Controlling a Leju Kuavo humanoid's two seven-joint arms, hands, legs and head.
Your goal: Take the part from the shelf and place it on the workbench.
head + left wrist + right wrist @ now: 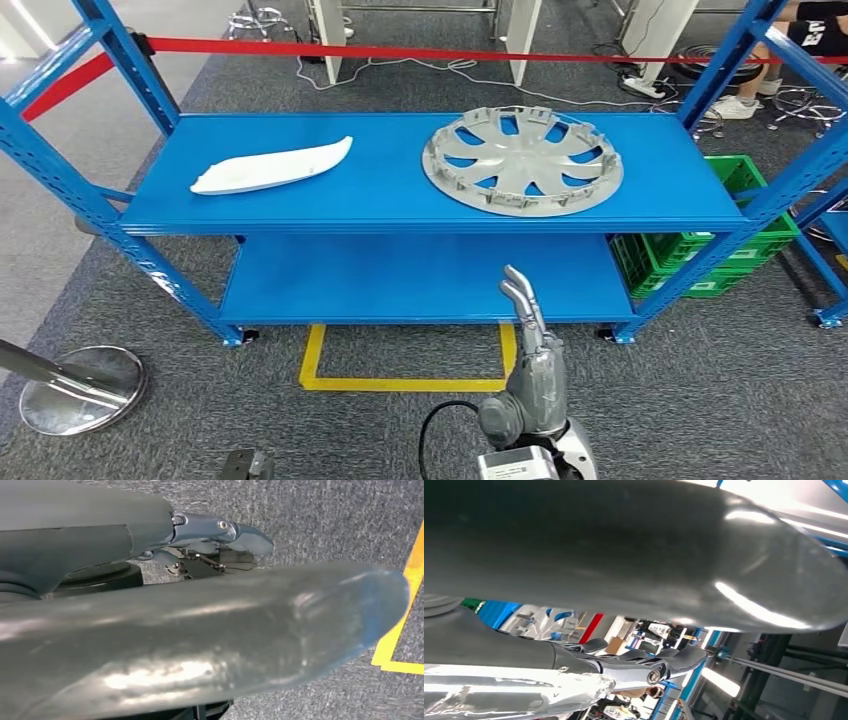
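1. On the upper shelf (400,190) of the blue rack, toward its left half: white part (270,167), lying flat, long axis running left to right, narrow tip aimed right and slightly toward the back, broader end at front left.
2. Well apart to its right on the same shelf: grey wheel cover (522,160), flat, reaching close to the front edge.
3. Bare blue surface between the two and in front of the white part up to the shelf's front lip; lower shelf (400,280) beneath.
4. Right hand (528,330) raised in front of the lower shelf, fingers straight, pointing up and holding nothing.
5. Left hand (200,630) hanging over grey carpet, fingers extended, nothing grasped.
6. Yellow floor marking (400,382) on the carpet before the rack; green crate (730,250) at right; red barrier tape (400,50) behind.
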